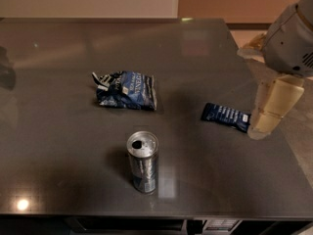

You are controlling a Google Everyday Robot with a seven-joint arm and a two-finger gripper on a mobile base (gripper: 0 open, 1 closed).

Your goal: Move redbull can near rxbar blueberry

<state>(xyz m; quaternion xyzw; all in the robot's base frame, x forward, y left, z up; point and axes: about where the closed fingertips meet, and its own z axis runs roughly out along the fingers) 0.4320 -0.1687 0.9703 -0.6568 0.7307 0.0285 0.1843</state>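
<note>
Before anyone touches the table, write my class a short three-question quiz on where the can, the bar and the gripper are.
1. True or false: the redbull can stands upright on the table.
2. Missing word: seen from the camera, the chip bag lies ___ the redbull can (behind / in front of).
3. The gripper hangs at the table's right edge. Which thing lies nearest to it?
A. chip bag
B. rxbar blueberry
C. redbull can

Key: 1 true; 2 behind; 3 B.
</note>
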